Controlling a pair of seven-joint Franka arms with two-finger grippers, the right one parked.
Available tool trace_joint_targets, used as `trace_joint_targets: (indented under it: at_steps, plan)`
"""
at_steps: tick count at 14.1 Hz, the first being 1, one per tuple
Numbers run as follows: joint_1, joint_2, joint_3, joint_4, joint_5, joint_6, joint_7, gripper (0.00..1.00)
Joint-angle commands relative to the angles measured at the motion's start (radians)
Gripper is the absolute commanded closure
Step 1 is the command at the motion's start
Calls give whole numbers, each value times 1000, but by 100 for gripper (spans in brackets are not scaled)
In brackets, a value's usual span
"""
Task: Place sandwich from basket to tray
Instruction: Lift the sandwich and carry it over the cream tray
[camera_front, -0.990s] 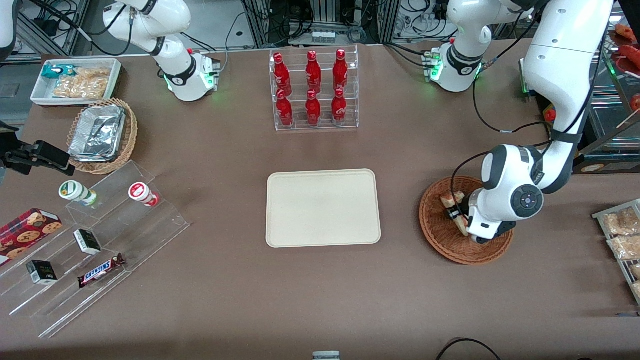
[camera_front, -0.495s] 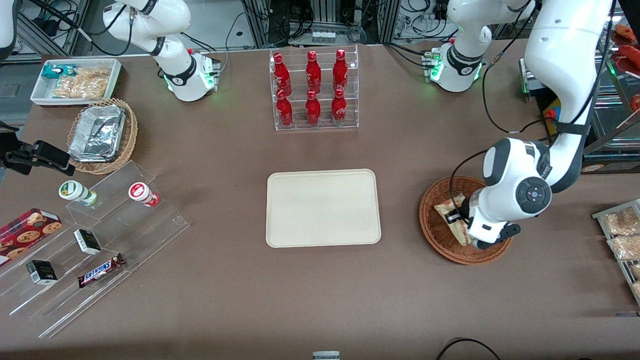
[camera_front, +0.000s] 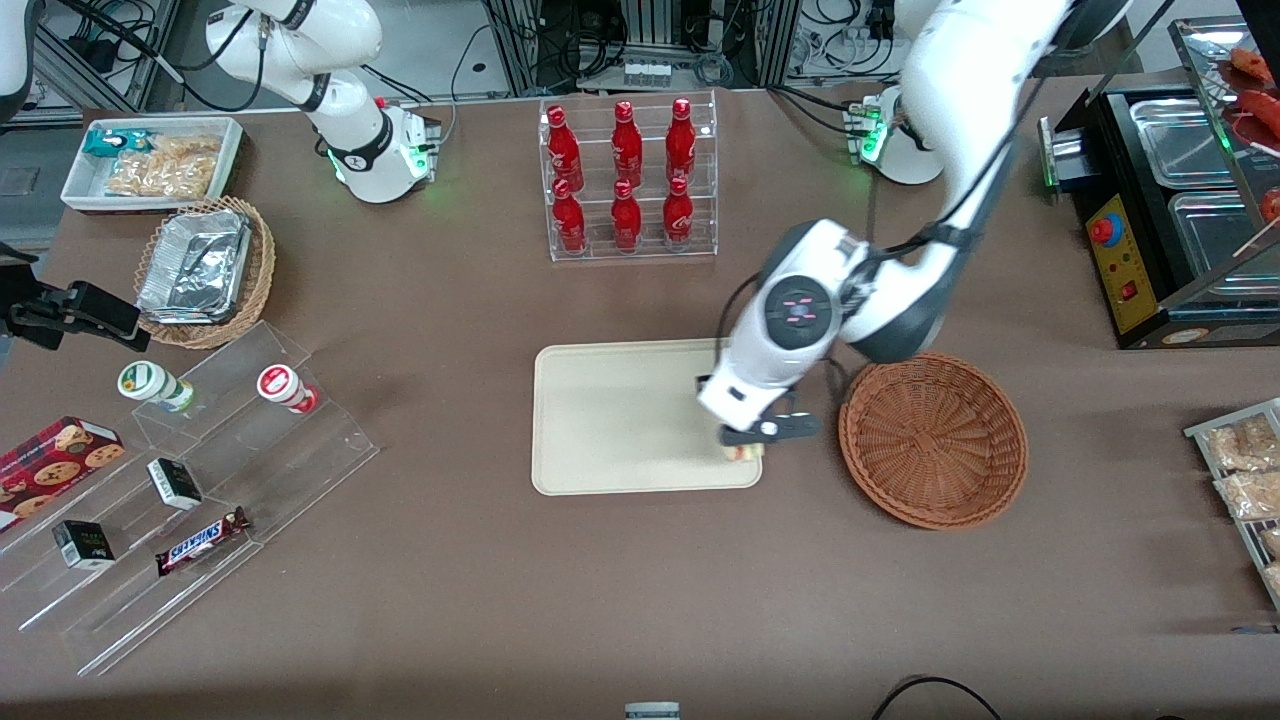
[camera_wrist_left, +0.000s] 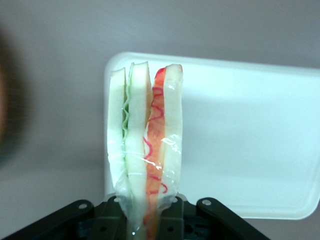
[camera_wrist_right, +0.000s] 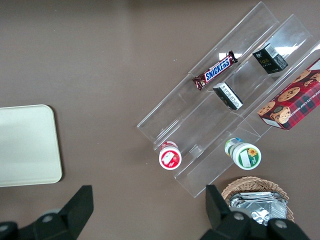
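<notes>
Above the tray's (camera_front: 640, 415) corner nearest the basket (camera_front: 932, 438), the sandwich (camera_wrist_left: 145, 165) is clamped in the hand (camera_front: 745, 443); released here, it could tip onto the table (camera_front: 640, 580).

A robotics lab staged as a snack shop: two white arm bases (camera_front: 380, 150) bolted to a brown surface (camera_front: 450, 600), cables and metal racks along its edge, beside an acrylic rack of red bottles (camera_front: 628, 180) and stepped snack displays (camera_front: 190, 480).
</notes>
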Motion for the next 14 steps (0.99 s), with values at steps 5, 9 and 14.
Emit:
trace_joint_targets:
  at_steps: [5, 9, 14]
  plan:
    - [-119, 217, 19, 215, 61, -16, -46, 52]
    - [-115, 207, 19, 230, 167, -22, -77, 0]
    - [-107, 139, 80, 240, 181, -46, -74, 0]
